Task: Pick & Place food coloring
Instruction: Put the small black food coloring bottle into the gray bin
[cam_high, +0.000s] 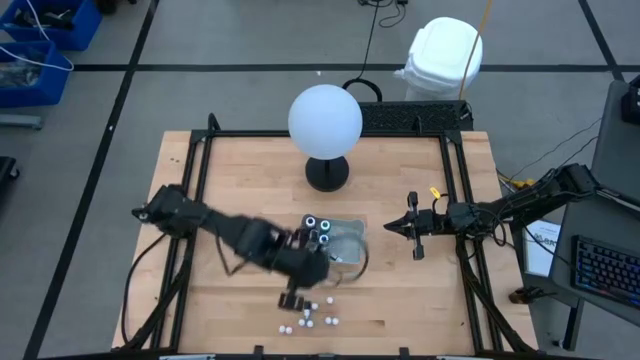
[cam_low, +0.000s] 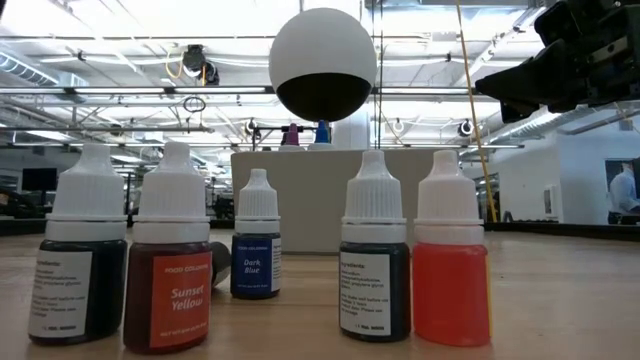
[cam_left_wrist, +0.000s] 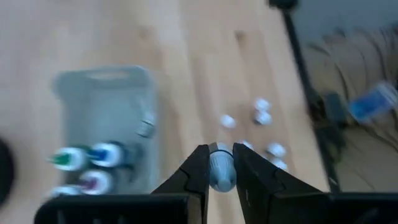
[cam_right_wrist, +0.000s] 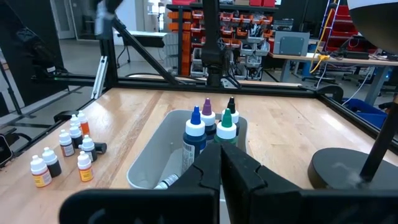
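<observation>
Left gripper (cam_left_wrist: 221, 167) clamps a small bottle (cam_left_wrist: 220, 172) above the table, beside the tray (cam_high: 345, 243) — right gripper (cam_high: 392, 227) closed, empty, toward the right edge.

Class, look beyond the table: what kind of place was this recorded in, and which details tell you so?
Most likely a robotics lab or workshop inside a big industrial hall. Clues: the exposed ceiling trusses and strip lights in the low view, shelves of red parts bins behind the table, and blue storage crates on the floor.

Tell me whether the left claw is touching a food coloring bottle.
Touching. The left wrist view shows the left claw shut on a small bottle, both fingers pressed against its sides with no gap.
</observation>
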